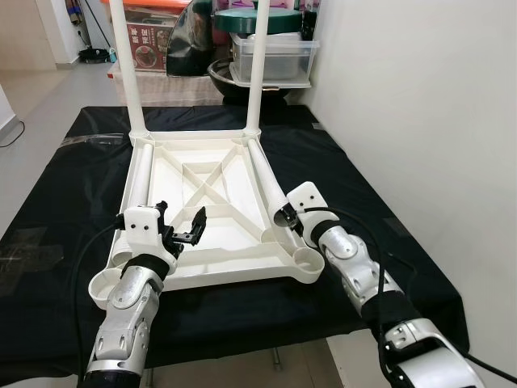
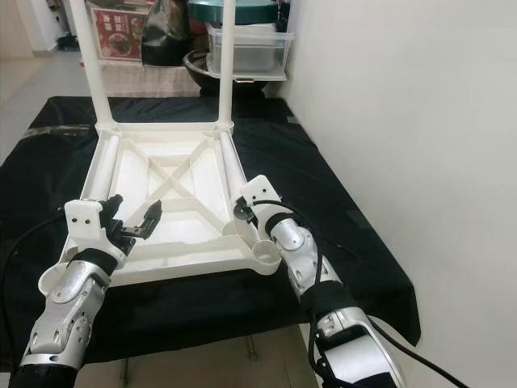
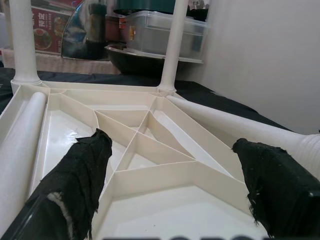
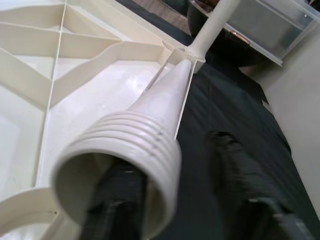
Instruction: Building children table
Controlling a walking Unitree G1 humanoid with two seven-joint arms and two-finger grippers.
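A white plastic table top (image 1: 234,279) lies upside down on a black cloth (image 1: 65,186). Two white legs (image 1: 121,65) (image 1: 258,65) stand upright in its far corners. Two more lie along its sides, the left leg (image 1: 141,174) and the right leg (image 1: 266,174). The near corner sockets (image 1: 307,260) (image 1: 105,284) hold nothing. My left gripper (image 1: 179,222) hovers open over the near left ribs (image 3: 140,145), holding nothing. My right gripper (image 1: 289,217) is open at the right leg's threaded near end (image 4: 125,145), one finger inside the tube, the other finger (image 4: 235,160) outside and apart from it.
A white wall (image 1: 420,121) runs close along the right side. Behind the table stand a clear lidded box (image 1: 275,52), a dark pan (image 1: 234,81) and a printed carton (image 1: 149,44). The cloth ends at the near edge (image 1: 242,339); bare floor (image 1: 48,89) lies left.
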